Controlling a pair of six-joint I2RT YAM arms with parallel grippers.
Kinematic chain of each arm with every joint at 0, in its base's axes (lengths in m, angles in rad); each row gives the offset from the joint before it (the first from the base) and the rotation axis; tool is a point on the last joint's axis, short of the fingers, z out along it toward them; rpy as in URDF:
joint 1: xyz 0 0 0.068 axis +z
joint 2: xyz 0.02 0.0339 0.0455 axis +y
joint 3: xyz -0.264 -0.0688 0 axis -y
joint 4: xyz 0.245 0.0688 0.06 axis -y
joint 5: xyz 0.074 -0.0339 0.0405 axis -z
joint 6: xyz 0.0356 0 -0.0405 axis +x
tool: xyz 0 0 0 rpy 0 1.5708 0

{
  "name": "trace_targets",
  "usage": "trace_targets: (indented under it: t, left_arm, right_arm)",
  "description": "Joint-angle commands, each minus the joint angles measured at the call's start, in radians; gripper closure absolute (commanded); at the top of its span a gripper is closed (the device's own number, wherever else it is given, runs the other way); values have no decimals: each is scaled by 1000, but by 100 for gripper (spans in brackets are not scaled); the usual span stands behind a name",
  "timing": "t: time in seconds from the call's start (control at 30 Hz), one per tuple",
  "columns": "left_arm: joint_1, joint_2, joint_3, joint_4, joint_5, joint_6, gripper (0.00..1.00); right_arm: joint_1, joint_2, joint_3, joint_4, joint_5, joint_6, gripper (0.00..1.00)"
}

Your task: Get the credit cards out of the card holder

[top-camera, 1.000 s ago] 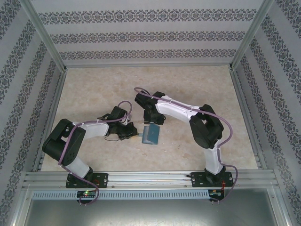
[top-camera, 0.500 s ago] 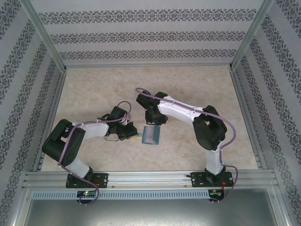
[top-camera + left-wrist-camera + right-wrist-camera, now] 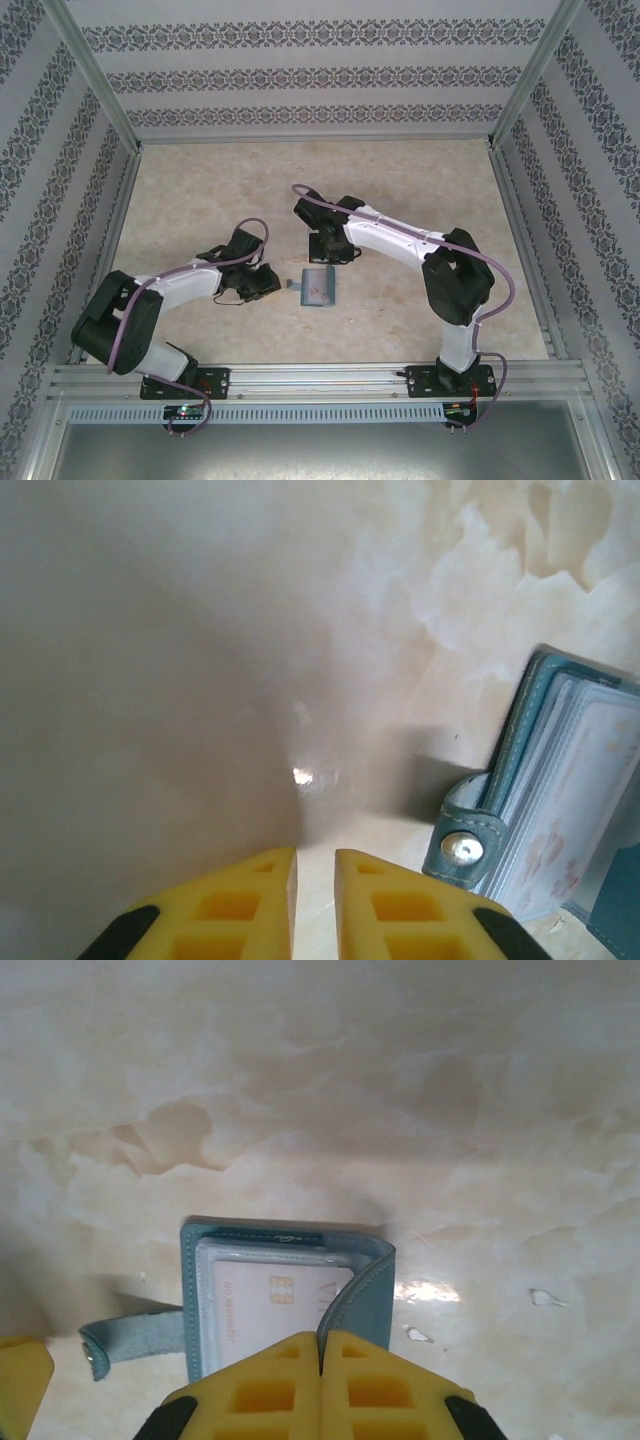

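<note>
Found a pale marbled bench (image 3: 200, 190) boxed in by patterned walls (image 3: 320, 75) and metal posts (image 3: 93, 75). Saw the card holder (image 3: 318, 288) lying open mid-bench, a whitish card (image 3: 270, 1295) in its clear pocket. Noted the right pincer (image 3: 321, 1340) clenched on the raised cover edge, and the left pincer (image 3: 315, 855) slightly parted, empty, beside the strap tab (image 3: 462, 848).

The left arm (image 3: 178, 285) is stretched low across the table toward the centre. The left gripper (image 3: 315, 855) is held with its yellow fingers (image 3: 250, 905) parted by a narrow gap, nothing between them. The right arm (image 3: 395, 238) is bent at the elbow and reached leftward. The right gripper (image 3: 322, 1338) is pointed downward, its fingers pressed together on the raised cover of the card holder (image 3: 362, 1282).
</note>
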Motion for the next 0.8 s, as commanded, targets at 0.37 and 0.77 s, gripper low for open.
trace_targets:
  t: [0.37, 0.77]
  left_arm:
    - [-89, 38, 297, -239, -25, 49, 80]
    - [-213, 275, 394, -118, 59, -5, 82]
  right_arm:
    - [-121, -210, -290, 349, -257, 62, 100]
    - [-160, -253, -406, 366, -238, 42, 86]
